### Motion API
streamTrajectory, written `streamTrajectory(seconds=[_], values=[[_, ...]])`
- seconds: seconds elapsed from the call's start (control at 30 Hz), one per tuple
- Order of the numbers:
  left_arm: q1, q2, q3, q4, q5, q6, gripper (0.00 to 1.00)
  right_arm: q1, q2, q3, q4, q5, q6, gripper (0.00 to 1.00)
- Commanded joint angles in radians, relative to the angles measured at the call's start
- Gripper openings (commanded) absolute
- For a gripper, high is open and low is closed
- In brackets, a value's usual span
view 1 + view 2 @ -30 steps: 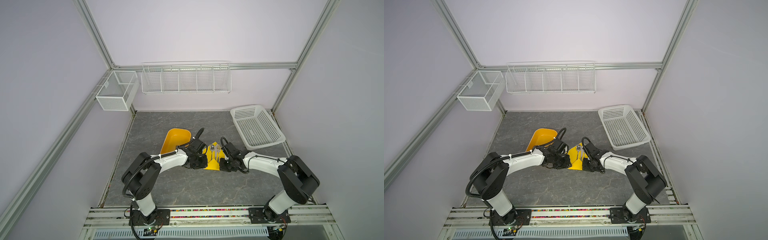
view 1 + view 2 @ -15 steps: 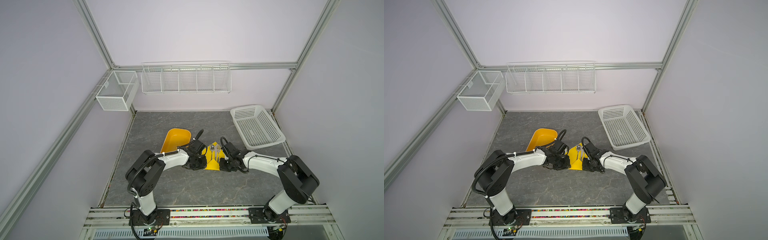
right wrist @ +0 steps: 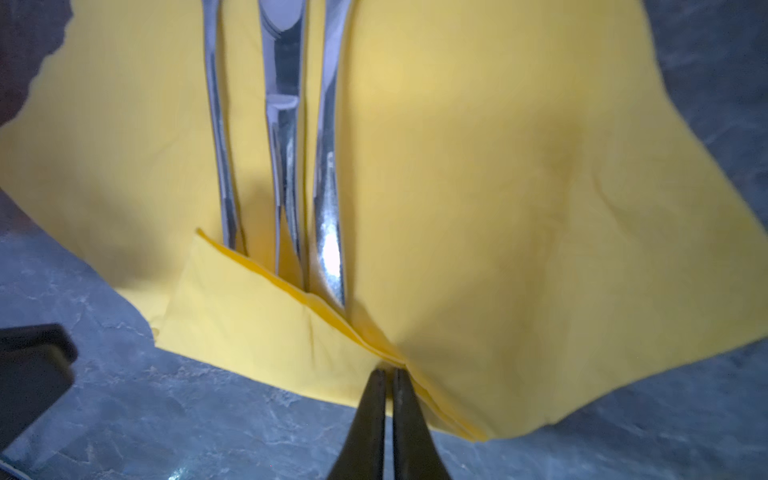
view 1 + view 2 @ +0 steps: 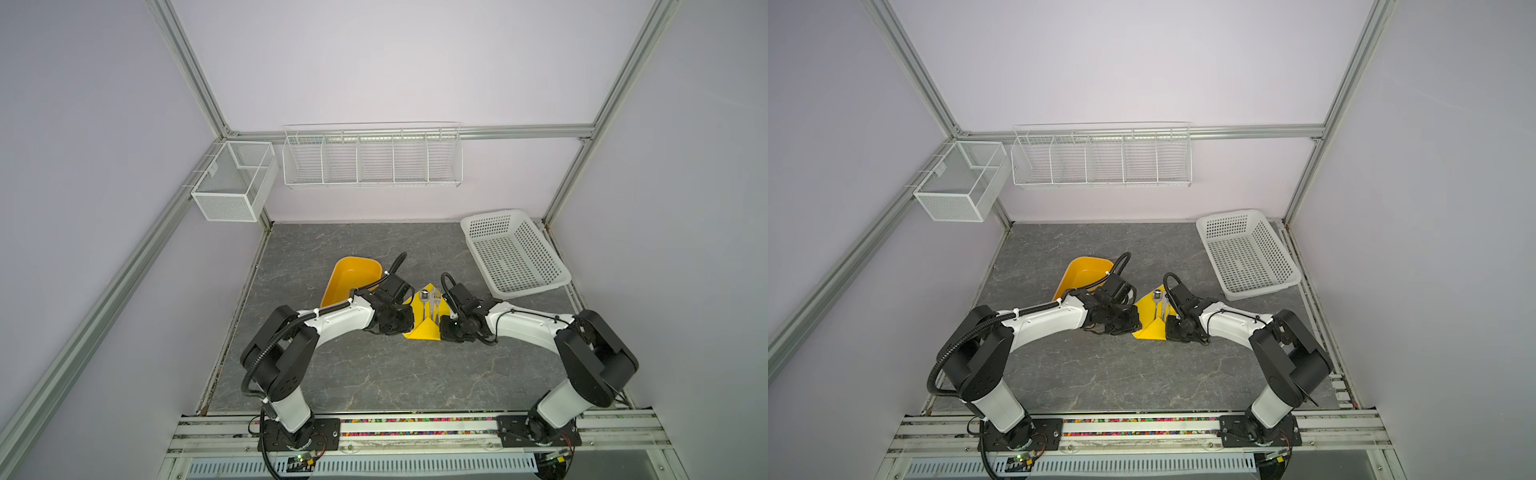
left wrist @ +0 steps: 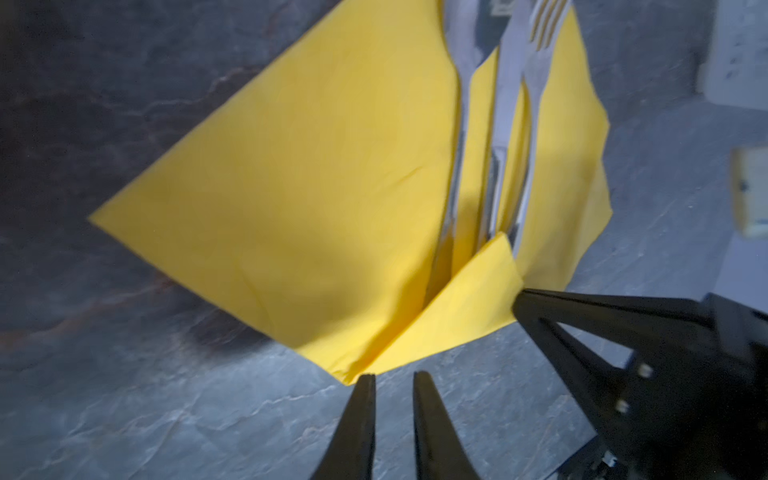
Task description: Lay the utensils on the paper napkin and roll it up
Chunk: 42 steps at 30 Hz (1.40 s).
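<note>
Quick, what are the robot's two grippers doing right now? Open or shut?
Left gripper: slightly open, holding nothing, tips beside a corner of the paper napkin.
Right gripper: shut, pinching the paper napkin's folded edge.

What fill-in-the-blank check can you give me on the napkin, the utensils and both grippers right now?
The paper napkin is ___ in colour. The number of utensils lying on it is ___. The right gripper is ___ on the napkin's folded edge. The left gripper, jaws slightly apart, holds ___.
Missing words: yellow; three; shut; nothing.
</note>
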Motion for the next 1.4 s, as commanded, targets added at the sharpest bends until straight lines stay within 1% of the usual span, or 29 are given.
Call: streamTrajectory(seconds=[0.0, 0.07, 0.33, 0.83, 1.13, 1.23, 1.37], values=[[-0.028, 0.035, 0.063, 0.009, 0.056, 0.032, 0.17, -0.009, 0.009, 0.003, -0.053, 0.023, -0.010, 0.11], [-0.045, 0.056, 0.080, 0.025, 0.084, 0.032, 0.15, -0.009, 0.004, 0.000, -0.051, 0.023, -0.007, 0.11], [-0.074, 0.142, 0.110, 0.092, 0.166, -0.008, 0.14, -0.012, -0.003, -0.034, -0.017, 0.013, 0.016, 0.11], [-0.083, 0.230, 0.170, 0.110, 0.188, -0.011, 0.14, -0.012, -0.008, -0.042, -0.019, 0.014, 0.021, 0.11], [-0.084, 0.250, 0.158, 0.125, 0.181, -0.017, 0.14, -0.013, -0.020, -0.043, -0.013, 0.014, 0.024, 0.12], [-0.085, 0.259, 0.161, 0.127, 0.175, -0.017, 0.14, -0.014, -0.019, -0.047, -0.006, 0.006, 0.020, 0.14], [-0.085, 0.271, 0.157, 0.121, 0.160, -0.032, 0.14, -0.014, -0.026, -0.044, 0.001, 0.000, 0.020, 0.15]])
